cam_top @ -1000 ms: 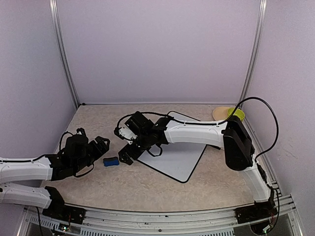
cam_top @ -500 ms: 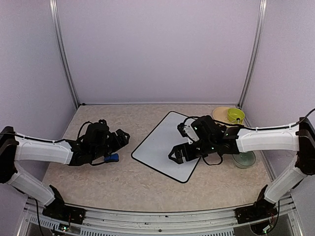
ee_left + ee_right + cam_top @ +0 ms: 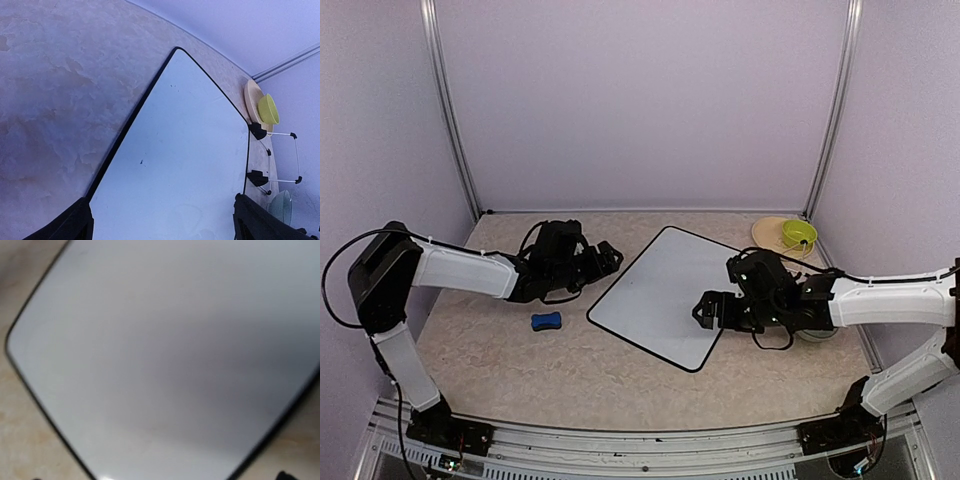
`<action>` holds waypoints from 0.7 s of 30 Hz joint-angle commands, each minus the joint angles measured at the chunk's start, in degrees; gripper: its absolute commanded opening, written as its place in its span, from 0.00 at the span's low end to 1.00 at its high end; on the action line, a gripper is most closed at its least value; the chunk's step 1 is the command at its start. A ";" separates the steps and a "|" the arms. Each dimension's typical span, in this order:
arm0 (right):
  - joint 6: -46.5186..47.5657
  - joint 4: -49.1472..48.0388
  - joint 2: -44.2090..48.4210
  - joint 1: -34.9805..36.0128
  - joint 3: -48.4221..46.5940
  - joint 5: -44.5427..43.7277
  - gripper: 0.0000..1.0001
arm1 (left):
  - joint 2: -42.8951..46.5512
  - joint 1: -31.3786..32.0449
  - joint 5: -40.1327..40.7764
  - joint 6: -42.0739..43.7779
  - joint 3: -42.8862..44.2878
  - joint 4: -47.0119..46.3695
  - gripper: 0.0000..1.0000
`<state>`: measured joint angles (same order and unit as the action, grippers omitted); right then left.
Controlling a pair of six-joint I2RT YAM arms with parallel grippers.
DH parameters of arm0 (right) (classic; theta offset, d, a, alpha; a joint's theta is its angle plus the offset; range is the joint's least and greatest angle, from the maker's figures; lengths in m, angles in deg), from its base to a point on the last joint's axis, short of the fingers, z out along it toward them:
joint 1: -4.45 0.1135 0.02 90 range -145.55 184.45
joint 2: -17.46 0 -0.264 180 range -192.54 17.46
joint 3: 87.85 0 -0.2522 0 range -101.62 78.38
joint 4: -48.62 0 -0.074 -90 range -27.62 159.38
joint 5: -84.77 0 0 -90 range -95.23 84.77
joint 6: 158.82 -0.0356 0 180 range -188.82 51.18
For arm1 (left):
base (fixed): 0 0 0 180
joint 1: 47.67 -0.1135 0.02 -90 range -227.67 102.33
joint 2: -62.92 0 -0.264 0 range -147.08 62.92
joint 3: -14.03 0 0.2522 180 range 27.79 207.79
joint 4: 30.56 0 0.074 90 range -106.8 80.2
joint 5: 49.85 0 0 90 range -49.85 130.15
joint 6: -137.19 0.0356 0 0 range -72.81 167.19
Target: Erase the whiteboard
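Both jaws are spread, empty; the left pair should probably grip the blue eraser [image 3: 546,321], toward the surface's [image 3: 570,375] left edge, squarely.

The beige, stone-patterned worktop [image 3: 510,370] carries the whiteboard [image 3: 665,290], which lies flat and turned cornerwise. A small blue eraser [image 3: 546,321] lies just left of the whiteboard's left corner. A tan plate [image 3: 768,230] sits beyond its far-right edge, and a white wire stand [image 3: 256,177] and a clear glass dish [image 3: 281,207] lie along its right side.

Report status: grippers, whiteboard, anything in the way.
Left gripper open, empty. Right gripper open above whiteboard. No writing visible. Blue eraser unheld, left of board.
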<state>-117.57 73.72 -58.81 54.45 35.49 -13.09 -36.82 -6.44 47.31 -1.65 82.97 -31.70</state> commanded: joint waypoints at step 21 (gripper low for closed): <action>-15.34 2.24 -11.23 -11.23 -5.40 3.64 0.99 | -20.11 -8.89 -25.42 12.27 21.40 12.53 0.99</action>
<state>-130.29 76.29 -67.34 43.63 32.71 -10.20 -55.14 -14.07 27.16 6.61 100.32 -25.14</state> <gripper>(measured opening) 0.985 0.987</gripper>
